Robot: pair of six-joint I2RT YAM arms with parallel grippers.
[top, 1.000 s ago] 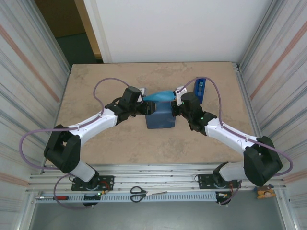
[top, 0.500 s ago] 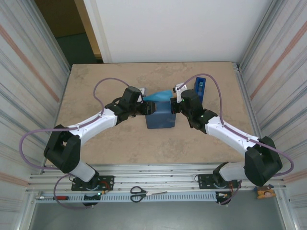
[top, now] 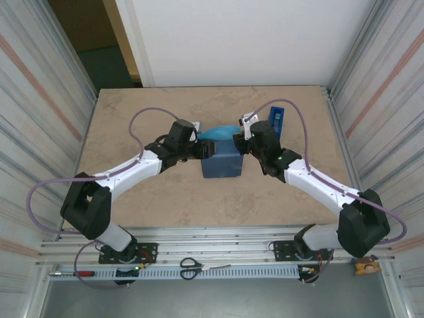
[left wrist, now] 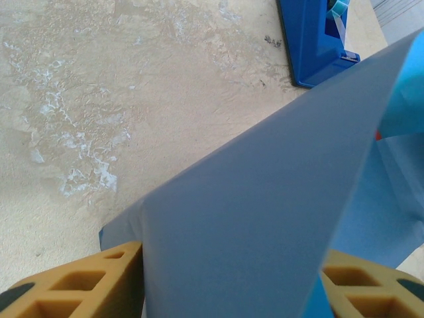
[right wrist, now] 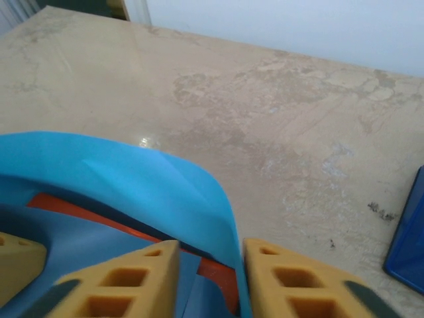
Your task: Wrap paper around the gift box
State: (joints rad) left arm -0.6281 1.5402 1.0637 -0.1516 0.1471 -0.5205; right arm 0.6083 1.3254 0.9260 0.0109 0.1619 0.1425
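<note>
The gift box point(top: 222, 161) lies mid-table under dark blue paper point(top: 224, 167), and a light blue flap point(top: 220, 132) stands up along its far side. My left gripper point(top: 205, 151) is at the box's left end. Its tan fingers point(left wrist: 73, 285) are shut on a wide fold of paper point(left wrist: 265, 212) that hides the box there. My right gripper point(top: 244, 142) is at the far right corner. In the right wrist view the right gripper point(right wrist: 211, 255) is open. The light blue paper point(right wrist: 132, 179) curls between its jaws along the right finger point(right wrist: 291, 285), with the orange gift box point(right wrist: 225, 277) showing beneath.
A blue tape dispenser point(top: 275, 122) stands just right of the right gripper, also seen as the tape dispenser point(left wrist: 311, 40) and the tape dispenser point(right wrist: 409, 255). Scissors point(top: 199, 267) lie on the rail in front of the table. Striped curtains point(top: 371, 112) flank both sides.
The right gripper has opened its jaws off the light blue flap and shifted slightly toward the far side. The left arm and the box have not moved.
</note>
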